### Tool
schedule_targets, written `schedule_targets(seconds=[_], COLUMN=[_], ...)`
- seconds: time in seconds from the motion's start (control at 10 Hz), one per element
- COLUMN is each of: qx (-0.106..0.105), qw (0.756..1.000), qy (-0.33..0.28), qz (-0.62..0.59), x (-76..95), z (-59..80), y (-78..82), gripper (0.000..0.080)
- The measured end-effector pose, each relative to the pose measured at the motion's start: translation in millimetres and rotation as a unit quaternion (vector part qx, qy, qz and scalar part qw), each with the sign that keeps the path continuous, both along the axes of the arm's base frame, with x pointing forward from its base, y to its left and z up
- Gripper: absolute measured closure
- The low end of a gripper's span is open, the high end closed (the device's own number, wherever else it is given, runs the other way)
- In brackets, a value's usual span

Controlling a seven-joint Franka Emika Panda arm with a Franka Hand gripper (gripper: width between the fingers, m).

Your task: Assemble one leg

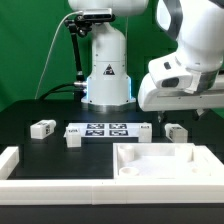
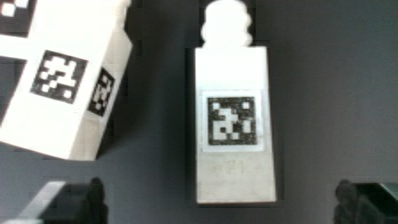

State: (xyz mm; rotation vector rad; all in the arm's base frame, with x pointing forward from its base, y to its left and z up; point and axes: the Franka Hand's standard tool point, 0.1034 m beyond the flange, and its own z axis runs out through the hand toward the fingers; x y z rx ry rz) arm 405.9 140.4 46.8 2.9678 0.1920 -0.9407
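Currently, wrist view: gripper (image 2: 217, 205) released, its dark fingers (image 2: 71, 205) wide apart and touching nothing. The leg (image 2: 235, 120) lies flat on the black table (image 2: 329, 90), tag up, its near end in line between the fingers and its knob end pointing away from them. A second white tagged block (image 2: 71, 85) lies just beside it, tilted, not touching.

Exterior view: white tray (image 1: 165, 147) nearest on the matte table, with another white walled piece (image 1: 10, 160) at the exterior view's left. Behind them is the marker board (image 1: 100, 129), with small white blocks (image 1: 42, 127) near both its ends; cannot tell which is the leg. Farther back is the arm's white base (image 1: 105, 65). A green curtain (image 1: 30, 50) closes the room.
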Motion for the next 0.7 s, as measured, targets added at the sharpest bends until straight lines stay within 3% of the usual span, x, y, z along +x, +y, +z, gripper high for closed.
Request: schedule_targets(seconds=[0.5,0.7], qx=[-0.028,-0.026], qw=[0.982,0.986], qy=[0.184,0.167], qz=[0.004,0.002], x=[-18.7,-16.2], z=[-17.7,-26.2], y=[-4.9,-4.9], gripper=[0.015,0.015])
